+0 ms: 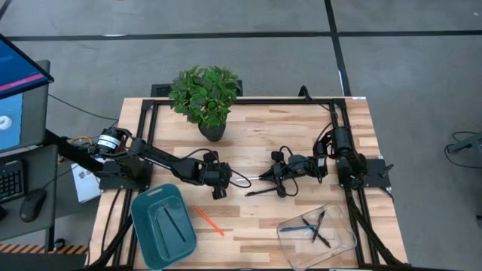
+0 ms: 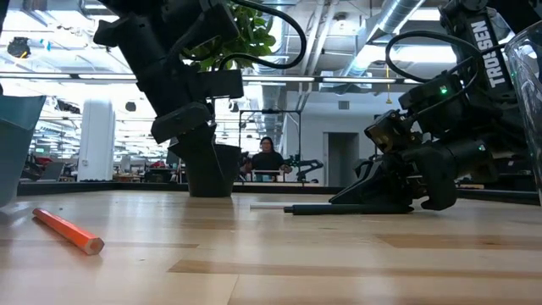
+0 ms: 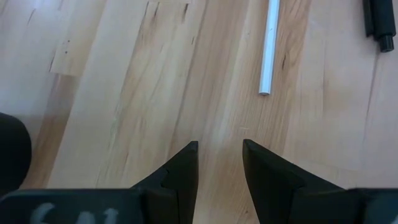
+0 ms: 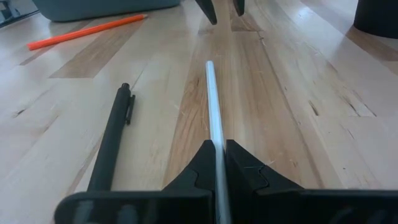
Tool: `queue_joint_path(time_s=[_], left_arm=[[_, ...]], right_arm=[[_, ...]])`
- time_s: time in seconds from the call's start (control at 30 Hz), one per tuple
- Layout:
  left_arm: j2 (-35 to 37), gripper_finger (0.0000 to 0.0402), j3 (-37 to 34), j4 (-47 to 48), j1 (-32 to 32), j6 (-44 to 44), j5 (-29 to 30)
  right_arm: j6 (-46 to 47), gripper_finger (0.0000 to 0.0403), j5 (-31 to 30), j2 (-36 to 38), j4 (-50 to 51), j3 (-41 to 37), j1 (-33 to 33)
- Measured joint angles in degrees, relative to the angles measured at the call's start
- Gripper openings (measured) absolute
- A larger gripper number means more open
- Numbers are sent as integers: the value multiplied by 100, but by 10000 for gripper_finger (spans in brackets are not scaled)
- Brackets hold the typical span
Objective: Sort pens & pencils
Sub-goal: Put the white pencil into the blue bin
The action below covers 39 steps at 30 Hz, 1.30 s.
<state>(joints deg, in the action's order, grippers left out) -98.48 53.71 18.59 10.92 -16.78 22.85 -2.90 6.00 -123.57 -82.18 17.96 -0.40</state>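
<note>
A whitish pen (image 4: 212, 106) lies level and low over the wood, its free end (image 3: 269, 46) pointing toward the table's left. My right gripper (image 4: 217, 155) is shut on its other end, near the table's middle (image 1: 267, 177). My left gripper (image 3: 221, 165) hovers open just off the pen's free end (image 1: 218, 183), touching nothing. A black pen (image 4: 112, 146) lies flat on the table beside the whitish one, toward the near edge (image 1: 260, 192). An orange pencil (image 1: 209, 220) rests flat on the wood next to the teal tray (image 1: 162, 226). My right gripper pinches the whitish pen near its right-hand end (image 4: 217, 148) between the two fingers. The fingers come low and almost level from the table's right and lie along the pen. The pen sticks out straight ahead, level (image 2: 271, 204); whether it rests on the wood I cannot tell.
A potted plant (image 1: 205, 98) stands at the far edge, behind my left arm. A clear tray (image 1: 316, 232) near the right front corner holds a few pens, one of them blue. The teal tray sits at the left front. Bare wood lies between the two trays.
</note>
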Motion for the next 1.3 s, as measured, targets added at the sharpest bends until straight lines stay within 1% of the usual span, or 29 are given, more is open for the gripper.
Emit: queue_joint_path(time_s=[0.47,0.57,0.67,0.83,1.03,1.3], left_arm=[[0,117,0,19,0,0,4],[0,117,0,64,0,0,4],[1,117,0,145,0,-34,6],[2,117,0,218,0,-96,9],[2,117,0,152,-2,-94,42],[2,117,0,147,-2,-85,46]], right_arm=[[46,37,-16,-7,-96,-8,35],[38,37,-22,139,-18,-62,35],[-54,37,-81,378,102,-188,35],[-149,36,-364,932,449,-486,31],[-166,36,-372,1648,925,-649,33],[-214,35,-369,2310,1677,-649,37]])
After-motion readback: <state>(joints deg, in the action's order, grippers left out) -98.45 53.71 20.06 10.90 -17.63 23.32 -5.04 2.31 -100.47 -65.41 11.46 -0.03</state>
